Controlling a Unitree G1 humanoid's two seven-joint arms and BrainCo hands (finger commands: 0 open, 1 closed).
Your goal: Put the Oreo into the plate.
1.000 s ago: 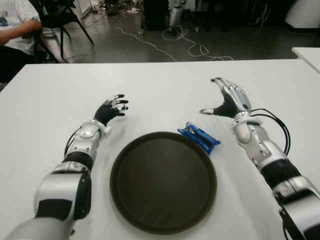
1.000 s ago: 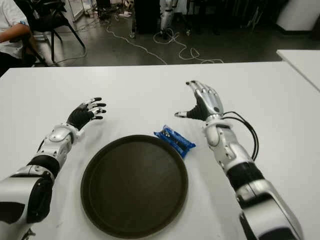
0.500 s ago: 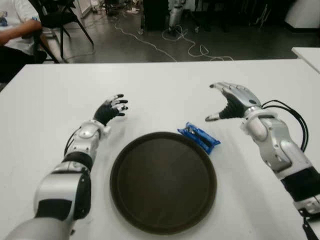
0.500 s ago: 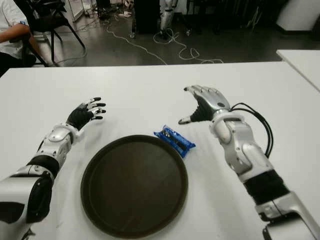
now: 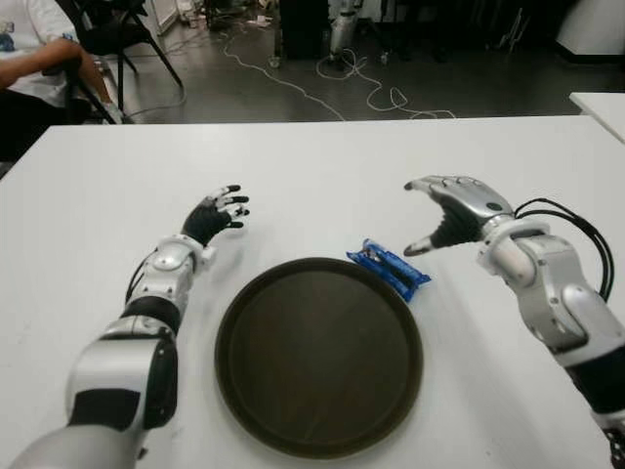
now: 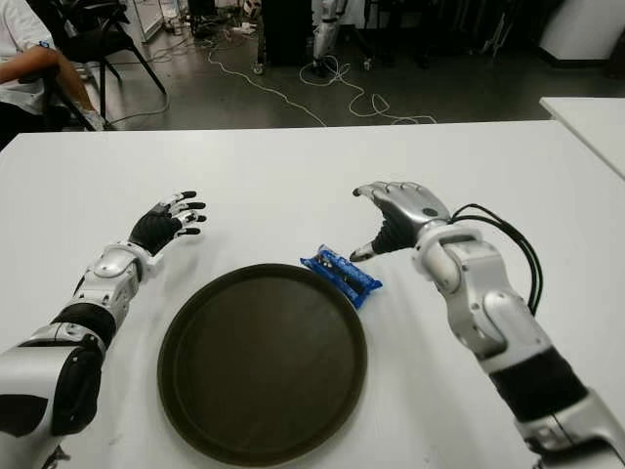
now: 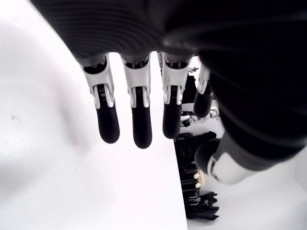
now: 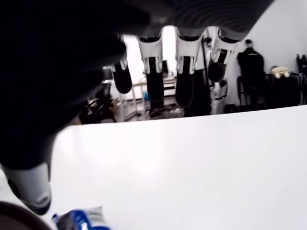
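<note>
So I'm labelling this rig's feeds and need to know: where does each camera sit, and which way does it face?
Left eye view: on the head, facing forward and down at the white table; both arms show, with the plate and Oreo.
Right eye view: same head camera, slightly offset, showing the same scene.
Left wrist view: on the left wrist, looking along the left hand with its fingers spread.
Right wrist view: on the right wrist, looking along the open right hand.
Shared: the Oreo also shows in the right wrist view.
</note>
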